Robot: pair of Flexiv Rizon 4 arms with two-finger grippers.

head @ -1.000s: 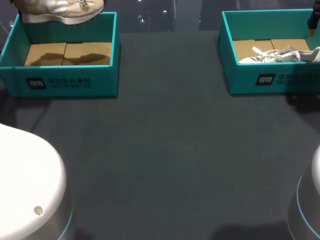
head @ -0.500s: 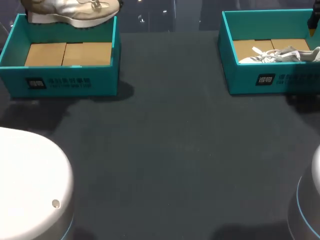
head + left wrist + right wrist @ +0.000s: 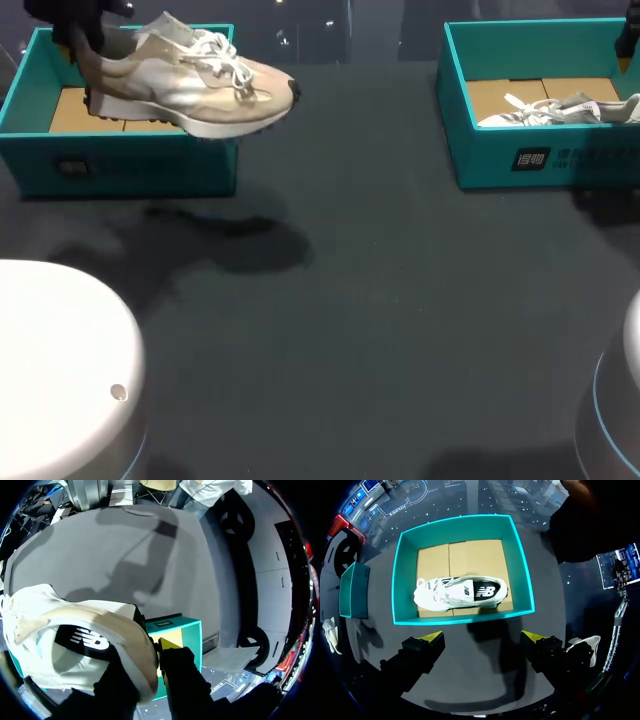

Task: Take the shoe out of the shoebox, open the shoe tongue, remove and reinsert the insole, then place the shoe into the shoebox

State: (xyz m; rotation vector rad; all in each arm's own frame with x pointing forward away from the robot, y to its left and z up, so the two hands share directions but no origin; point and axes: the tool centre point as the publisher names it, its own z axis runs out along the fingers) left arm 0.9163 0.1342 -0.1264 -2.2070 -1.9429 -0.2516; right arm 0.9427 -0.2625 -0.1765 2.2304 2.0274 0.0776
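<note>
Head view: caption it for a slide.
Left claw holds beige shoe by its heel over the rim of the left shoebox; white shoe lies in right shoebox.

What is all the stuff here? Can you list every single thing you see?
table: 1, dark grey, under everything.
left shoebox: 1, teal with a brown cardboard floor, far left of the table.
right shoebox: 1, teal with a brown cardboard floor, far right of the table.
tan and white shoe: 1, held in the air over the left shoebox's front wall, toe towards the middle.
white shoe: 1, white with a dark patch, standing on its sole in the right shoebox.
left fingers: 2, black with yellow tips, shut on the tan and white shoe's heel.
right fingers: 2, black with yellow tips, open and holding nothing, with the right shoebox ahead of them.
</note>
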